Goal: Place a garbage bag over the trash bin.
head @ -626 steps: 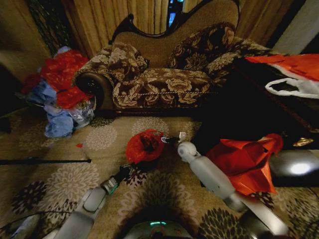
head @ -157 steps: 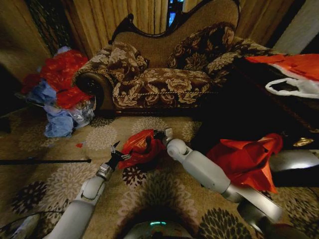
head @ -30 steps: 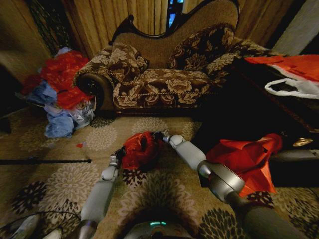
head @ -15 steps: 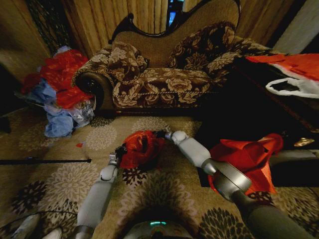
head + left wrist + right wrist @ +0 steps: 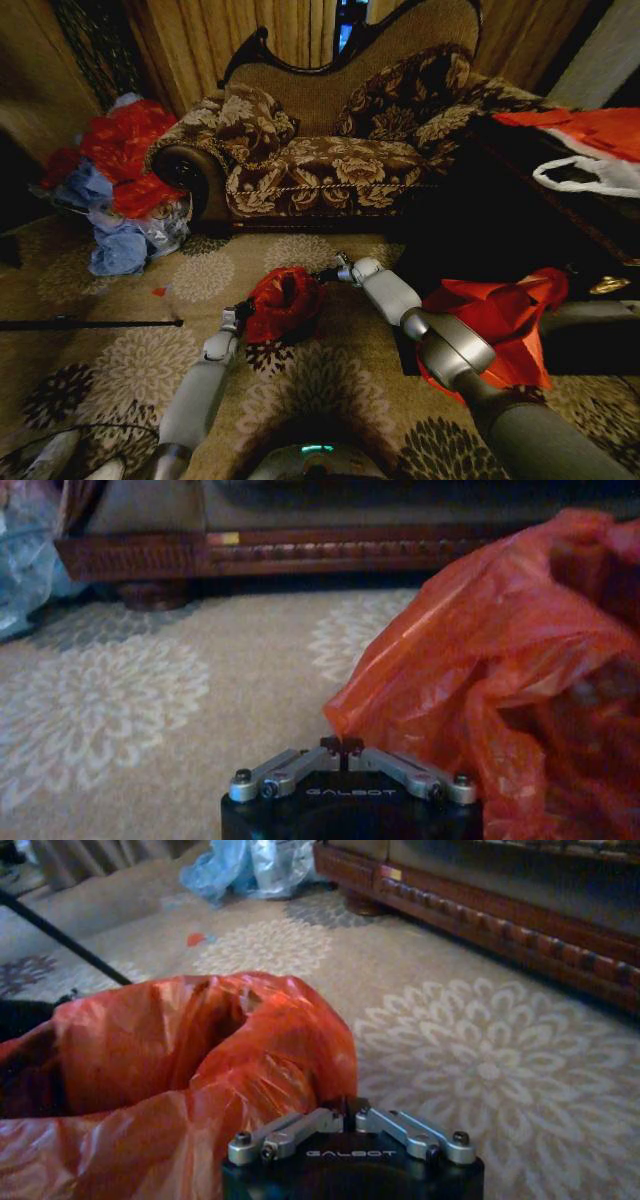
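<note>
Down on the patterned carpet [image 5: 130,370], the garbage bag [image 5: 283,303] sits as a glossy red bundle in the middle of the floor, at about 6 o'clock from the floral sofa [image 5: 330,150]. It looks draped over something round; I take that to be the trash bin, though no black rim can be made out under the plastic.

The left gripper [image 5: 238,313] is at the bag's 9 o'clock edge. In its own wrist view the left gripper's jaws are closed together, the tips meeting right at the bag's lower fold, but I cannot tell whether any film is pinched between them. The right gripper [image 5: 335,272] is at the bag's 2 o'clock corner. From its wrist view its jaws are also drawn together against the bag's rim, and again a pinch cannot be confirmed. That view shows the bag's mouth gaping open, dark inside.

Now the risks, as I judge them. The plastic is thin and crinkly: if both arms pull apart too hard, it could tear or slip free from one side. If only one side holds, the mouth may collapse inward and bunch up instead of seating around the rim. The bin is light-looking, so a sideways tug could tip or drag it. The angular orange-red bag [image 5: 500,315] lies at 3 o'clock, close under the right arm's elbow, and could snag.
</note>
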{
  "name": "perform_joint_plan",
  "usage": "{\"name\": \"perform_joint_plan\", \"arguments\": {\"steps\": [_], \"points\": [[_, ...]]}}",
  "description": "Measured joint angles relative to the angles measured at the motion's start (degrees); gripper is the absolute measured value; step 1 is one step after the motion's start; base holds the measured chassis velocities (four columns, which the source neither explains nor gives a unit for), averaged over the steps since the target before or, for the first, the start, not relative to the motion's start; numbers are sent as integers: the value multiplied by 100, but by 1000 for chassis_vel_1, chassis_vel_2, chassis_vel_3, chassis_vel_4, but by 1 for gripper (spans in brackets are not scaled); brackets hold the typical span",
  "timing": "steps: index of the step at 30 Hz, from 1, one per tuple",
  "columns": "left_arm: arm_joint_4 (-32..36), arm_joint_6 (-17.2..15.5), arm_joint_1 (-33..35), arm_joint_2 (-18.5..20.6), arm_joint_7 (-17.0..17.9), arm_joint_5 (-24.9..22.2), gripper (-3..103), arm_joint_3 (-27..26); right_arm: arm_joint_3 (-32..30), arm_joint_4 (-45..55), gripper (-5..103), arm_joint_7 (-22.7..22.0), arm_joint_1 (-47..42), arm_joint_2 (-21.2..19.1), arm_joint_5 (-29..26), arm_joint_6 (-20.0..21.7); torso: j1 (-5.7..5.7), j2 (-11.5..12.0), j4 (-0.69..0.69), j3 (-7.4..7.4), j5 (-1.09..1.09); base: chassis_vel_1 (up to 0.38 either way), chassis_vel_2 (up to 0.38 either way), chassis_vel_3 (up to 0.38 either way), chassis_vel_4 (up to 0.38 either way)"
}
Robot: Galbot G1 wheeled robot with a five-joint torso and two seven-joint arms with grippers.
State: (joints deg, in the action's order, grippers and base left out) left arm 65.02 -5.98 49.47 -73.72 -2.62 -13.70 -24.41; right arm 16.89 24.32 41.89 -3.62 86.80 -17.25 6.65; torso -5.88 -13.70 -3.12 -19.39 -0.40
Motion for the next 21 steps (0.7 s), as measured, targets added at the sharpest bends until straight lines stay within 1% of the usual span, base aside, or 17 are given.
{"name": "perform_joint_plan", "arguments": {"steps": [5, 7, 14, 18, 20, 21], "points": [[-268, 2, -75, -33, 10, 34, 0, 3, -50, -29, 0, -71, -51, 32, 44, -56, 0, 0, 1, 0, 0, 0, 0, 0, 0], [-410, 9, -98, -69, -11, 63, 0, 19, -48, 9, 0, -85, -110, 10, 60, -64, 0, 0, -1, 0, -1, 0, 0, 0, 0], [-588, 8, -123, -140, -80, 77, 0, 100, -52, 77, 0, -141, -211, -11, 95, -86, 0, 0, 0, 0, -1, 0, 0, 0, 0], [-580, -75, -101, -131, -206, 88, 0, 145, -57, 174, 0, -159, -282, -40, 104, -81, 0, 0, -1, 1, -1, 0, 0, 0, 0], [-556, -195, -48, -83, -373, 149, 0, 161, -67, 217, 0, -192, -343, -56, 105, -82, 0, 0, 0, 0, 0, 0, 0, 0, 0], [-556, -195, -48, -83, -373, 149, 0, 161, -67, 217, 0, -192, -343, -56, 105, -82, 0, 0, 0, 0, 0, 0, 0, 0, 0]]}}
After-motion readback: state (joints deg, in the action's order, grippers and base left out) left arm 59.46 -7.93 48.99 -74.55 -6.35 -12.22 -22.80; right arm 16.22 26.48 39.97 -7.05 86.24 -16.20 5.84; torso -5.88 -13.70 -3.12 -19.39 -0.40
